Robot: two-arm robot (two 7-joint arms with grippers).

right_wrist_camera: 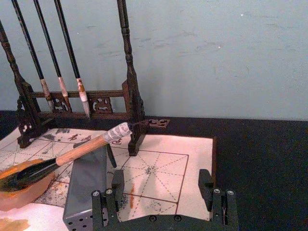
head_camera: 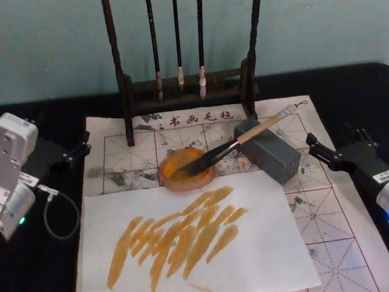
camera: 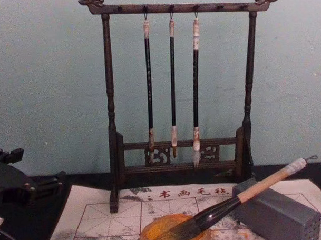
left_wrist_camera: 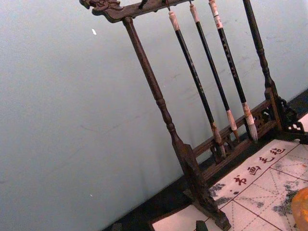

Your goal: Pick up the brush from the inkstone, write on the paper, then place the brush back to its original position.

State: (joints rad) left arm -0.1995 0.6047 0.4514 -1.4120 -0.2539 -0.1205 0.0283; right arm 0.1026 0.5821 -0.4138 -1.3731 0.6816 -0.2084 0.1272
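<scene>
Brush (head_camera: 238,143): pale handle, dark bushy tip

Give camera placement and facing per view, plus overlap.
Head: high, looking down at brush, paper; both hands, left hand, right hand.
Chest: low, looking forward at brush rack; left arm at edge.
Left wrist: faces rack, wall.
Right wrist: over own open hand, toward brush.
All four share the rack.

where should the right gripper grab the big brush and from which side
Grip the brush on its pale wooden handle, in the bare stretch between the grey block and the black section. Its tip sits in the orange dish and the handle slopes up over the block toward the robot's right, so the open right gripper should probably come from above, fingers straddling the shaft.
</scene>
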